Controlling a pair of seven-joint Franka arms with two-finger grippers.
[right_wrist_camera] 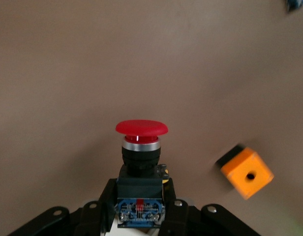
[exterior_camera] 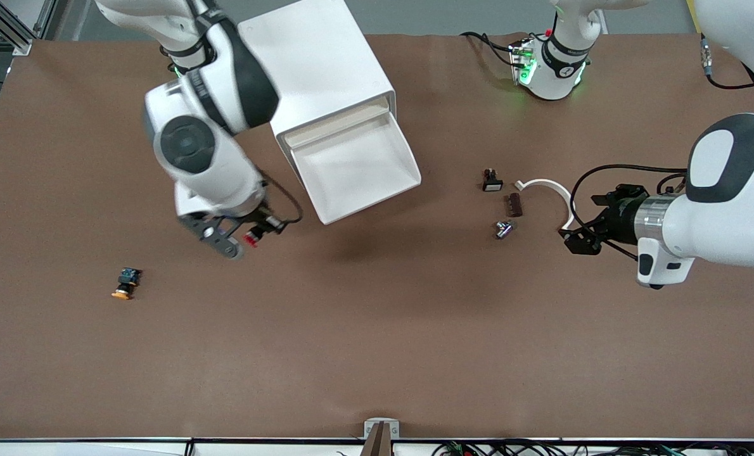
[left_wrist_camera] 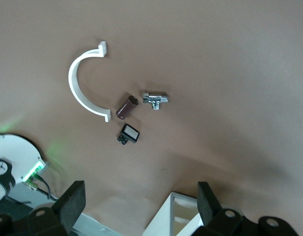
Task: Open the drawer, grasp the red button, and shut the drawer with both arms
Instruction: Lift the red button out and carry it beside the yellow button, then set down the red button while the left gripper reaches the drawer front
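From the front, the right gripper point(exterior_camera: 241, 244) hangs over bare table just beside the open drawer point(exterior_camera: 358, 168), clenched on the button point(exterior_camera: 251, 238). The left gripper point(exterior_camera: 583, 221) waits released beside a white clip point(exterior_camera: 549, 187).

The left wrist view shows the left gripper's fingers point(left_wrist_camera: 70, 201) spread wide, with the clip point(left_wrist_camera: 80, 86), a brown cylinder point(left_wrist_camera: 126, 107) and a metal fitting point(left_wrist_camera: 155, 100) below them.

The right wrist view shows the button point(right_wrist_camera: 140, 162) pinched by its body in the right gripper point(right_wrist_camera: 140, 211), red cap outward, an orange cube point(right_wrist_camera: 246, 171) near it.

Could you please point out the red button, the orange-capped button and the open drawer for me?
red button point(right_wrist_camera: 141, 129), right wrist view, on its red cap.
orange-capped button point(exterior_camera: 125, 282), front view, on its body.
open drawer point(exterior_camera: 358, 166), front view, on its bare floor.
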